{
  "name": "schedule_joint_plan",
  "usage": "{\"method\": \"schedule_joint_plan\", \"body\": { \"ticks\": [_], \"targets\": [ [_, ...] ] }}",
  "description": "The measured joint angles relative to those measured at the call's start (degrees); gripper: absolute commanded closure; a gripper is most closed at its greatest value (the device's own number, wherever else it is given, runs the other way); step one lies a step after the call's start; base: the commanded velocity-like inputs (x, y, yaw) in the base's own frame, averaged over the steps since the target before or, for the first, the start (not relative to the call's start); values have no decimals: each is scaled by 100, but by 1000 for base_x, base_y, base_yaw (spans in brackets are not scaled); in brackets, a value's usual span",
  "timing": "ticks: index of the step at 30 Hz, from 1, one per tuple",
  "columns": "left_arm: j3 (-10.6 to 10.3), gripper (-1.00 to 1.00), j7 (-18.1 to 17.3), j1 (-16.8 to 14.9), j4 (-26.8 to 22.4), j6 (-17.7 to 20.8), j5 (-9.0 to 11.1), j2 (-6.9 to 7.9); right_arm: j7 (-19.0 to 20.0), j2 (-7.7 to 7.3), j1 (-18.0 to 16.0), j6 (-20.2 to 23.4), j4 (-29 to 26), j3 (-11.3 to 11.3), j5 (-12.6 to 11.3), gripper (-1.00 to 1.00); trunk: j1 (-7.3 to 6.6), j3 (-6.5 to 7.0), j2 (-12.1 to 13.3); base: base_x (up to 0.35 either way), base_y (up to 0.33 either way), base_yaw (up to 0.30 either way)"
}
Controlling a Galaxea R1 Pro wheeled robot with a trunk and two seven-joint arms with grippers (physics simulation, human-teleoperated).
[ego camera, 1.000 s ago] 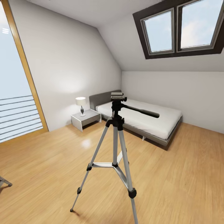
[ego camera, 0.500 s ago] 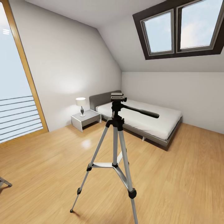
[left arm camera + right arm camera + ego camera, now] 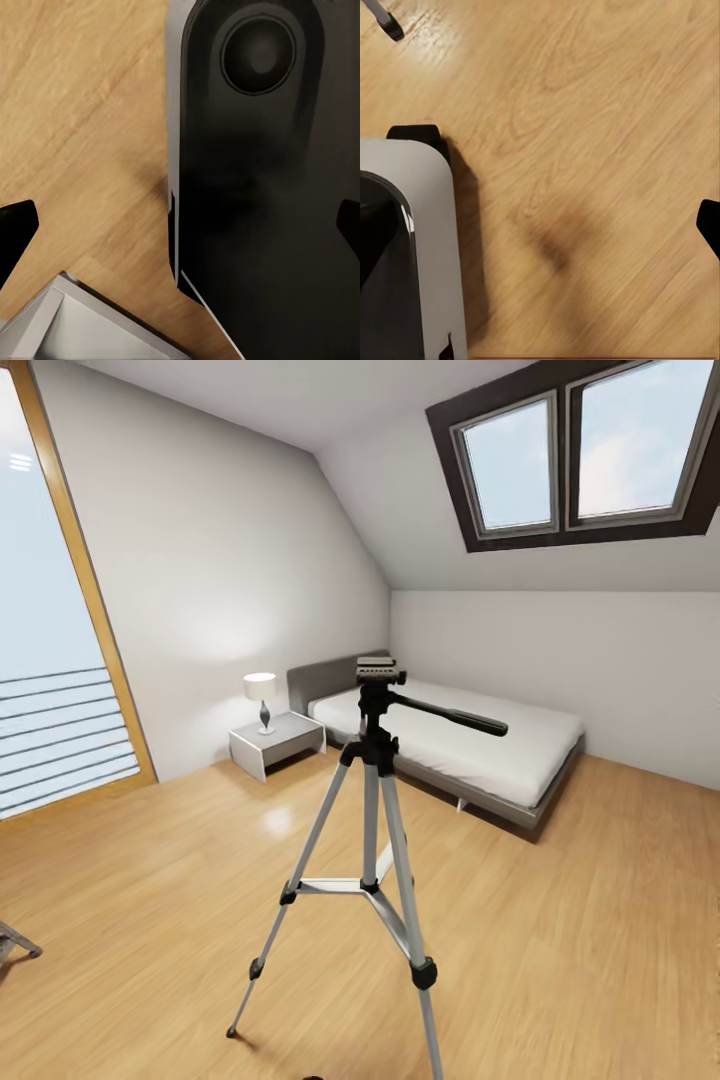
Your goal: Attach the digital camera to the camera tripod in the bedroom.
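Here we face the tall silver-legged camera tripod (image 3: 371,830) at centre frame, its black pan head bare, the low grey bed (image 3: 455,745) behind it at mid-right. No digital camera appears. Both grippers spread wide over the wood floor (image 3: 600,920), grasping nothing. We should find the camera first and steer wide of the legs. Against the earlier picture, the view has drifted slightly.
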Motion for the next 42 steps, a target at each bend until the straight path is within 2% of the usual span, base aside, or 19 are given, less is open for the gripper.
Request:
{"method": "schedule_joint_plan", "body": {
  "ticks": [8, 29, 42],
  "targets": [
    [0, -100, 0, 0, -4, -1, 0, 0, 0, 1, 0, -5, 0, 0, 0, -100, -1, 0, 0, -200, 0, 0],
    [0, -100, 0, 0, -4, -1, 0, 0, 0, 1, 0, -6, 0, 0, 0, -100, -3, 0, 0, -18, 0, 0],
    [0, -100, 0, 0, -3, -1, 0, 0, 0, 0, -1, -103, 0, 5, 1, -100, 282, -233, -520, 0, 0, 0]
  ]
}}
